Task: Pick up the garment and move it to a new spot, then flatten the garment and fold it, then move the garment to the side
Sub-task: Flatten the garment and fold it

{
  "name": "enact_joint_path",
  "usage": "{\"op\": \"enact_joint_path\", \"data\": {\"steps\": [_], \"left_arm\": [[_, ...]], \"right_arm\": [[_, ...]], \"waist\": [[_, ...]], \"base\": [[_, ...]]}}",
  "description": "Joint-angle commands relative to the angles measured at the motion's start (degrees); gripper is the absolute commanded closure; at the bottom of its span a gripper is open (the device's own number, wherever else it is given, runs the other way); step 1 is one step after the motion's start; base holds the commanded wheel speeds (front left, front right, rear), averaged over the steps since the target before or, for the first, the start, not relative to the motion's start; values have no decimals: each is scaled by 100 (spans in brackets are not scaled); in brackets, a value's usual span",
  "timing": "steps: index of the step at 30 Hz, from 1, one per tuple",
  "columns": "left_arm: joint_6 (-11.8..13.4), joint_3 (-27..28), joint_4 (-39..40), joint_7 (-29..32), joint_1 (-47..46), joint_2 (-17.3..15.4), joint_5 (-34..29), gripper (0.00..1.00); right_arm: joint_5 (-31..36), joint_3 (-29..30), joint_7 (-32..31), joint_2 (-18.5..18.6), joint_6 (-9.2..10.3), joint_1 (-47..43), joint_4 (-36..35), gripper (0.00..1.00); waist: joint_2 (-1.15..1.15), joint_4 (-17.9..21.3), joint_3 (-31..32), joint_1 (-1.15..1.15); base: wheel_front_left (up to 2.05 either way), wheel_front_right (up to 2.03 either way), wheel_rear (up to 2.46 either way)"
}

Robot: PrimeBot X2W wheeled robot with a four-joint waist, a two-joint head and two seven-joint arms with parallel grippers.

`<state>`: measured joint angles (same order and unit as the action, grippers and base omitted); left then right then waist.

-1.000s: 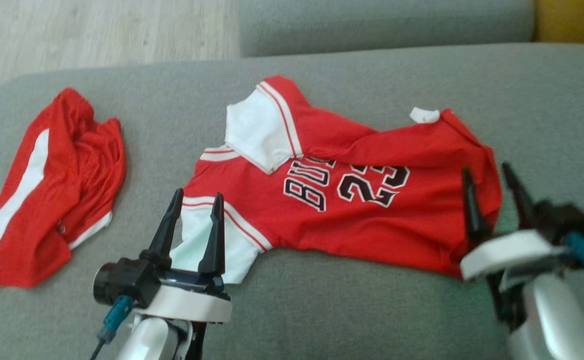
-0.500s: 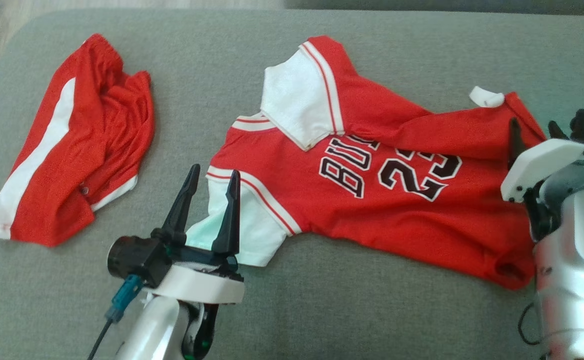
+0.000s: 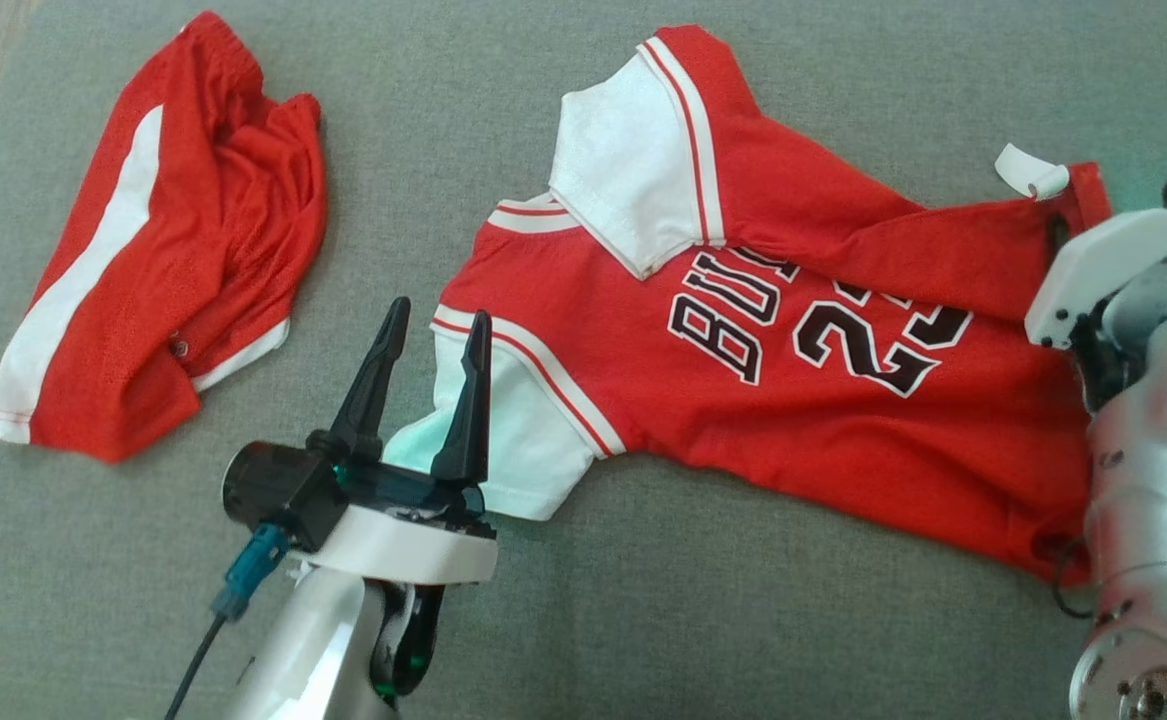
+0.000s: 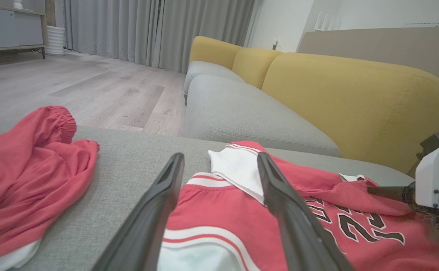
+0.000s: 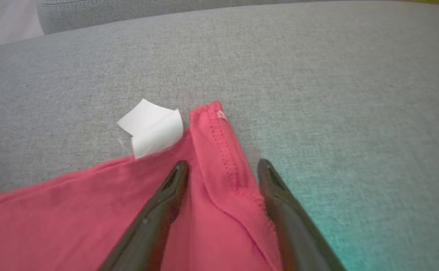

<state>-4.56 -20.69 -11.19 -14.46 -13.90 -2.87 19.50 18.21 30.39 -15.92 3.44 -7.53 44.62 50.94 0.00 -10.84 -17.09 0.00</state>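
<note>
My right claw (image 5: 223,163) has swung along the jersey's hem to its far corner. It now straddles that stitched edge with fingers spread and nothing pinched yet, and a white tag (image 5: 151,128) sits just beyond its tips. That sets up the lift. My left claw (image 3: 440,310) hangs open over the near white sleeve. The jersey (image 3: 843,430) lies rumpled on the sofa cushion (image 3: 643,620), its far sleeve folded across the lettering.

On the red jersey (image 3: 843,430) I read "BU" and "23" in black, white-edged print, lying sideways beyond and right of my left gripper (image 3: 440,310); a fold cuts the word off.
</note>
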Motion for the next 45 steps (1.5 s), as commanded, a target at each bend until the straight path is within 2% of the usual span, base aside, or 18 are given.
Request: {"op": "enact_joint_path", "data": {"steps": [1, 7, 18, 22, 23, 24, 29, 38, 42, 45], "left_arm": [[-19, 192, 189, -53, -188, -4, -30, 0], [-7, 201, 264, -53, -279, -2, 31, 0], [-7, 93, 346, -53, -388, -1, 173, 0], [-7, 93, 356, -53, -387, -1, 188, 0], [-8, 95, 354, -53, -386, -1, 189, 0], [-7, 99, 350, -53, -386, -1, 189, 0], [24, 154, 338, -53, -347, -1, 168, 0], [59, 384, 298, -53, -115, -1, 77, 0], [63, 543, 250, -53, 82, -1, 23, 0], [67, 635, 219, -53, 240, -1, -8, 0]], "right_arm": [[57, -112, -23, -57, 4, 140, 4, 100], [-88, -143, 544, -19, 4, 613, 94, 100], [209, -248, 1428, 721, 4, 1673, 377, 100], [289, -255, 1647, 845, 4, 1944, 662, 100], [327, -260, 1684, 877, 4, 1980, 734, 5], [364, -277, 1696, 895, 4, 2014, 822, 0], [406, -300, 2042, 862, 4, 2007, 1137, 0], [80, -778, 2961, 460, 4, 1614, 1427, 0], [-487, -1200, 3084, 163, 4, 1175, 1054, 0], [-1143, -1704, 3089, 21, 4, 488, 164, 0]], "waist": [[0, -2, -29, 0], [0, -18, -110, 0], [0, -257, -239, 0], [0, -313, -264, 0], [0, -318, -264, 0], [0, -318, -259, 0], [0, -217, -123, 0], [0, 248, 390, 0], [0, 530, 711, 0], [0, 700, 934, 0]], "base": [[0, 0, 0], [0, 0, 0], [0, 0, 0], [0, 0, 0], [0, 0, 0], [0, 0, 0], [0, 0, 0], [0, 0, 0], [0, 0, 0], [0, 0, 0]]}}
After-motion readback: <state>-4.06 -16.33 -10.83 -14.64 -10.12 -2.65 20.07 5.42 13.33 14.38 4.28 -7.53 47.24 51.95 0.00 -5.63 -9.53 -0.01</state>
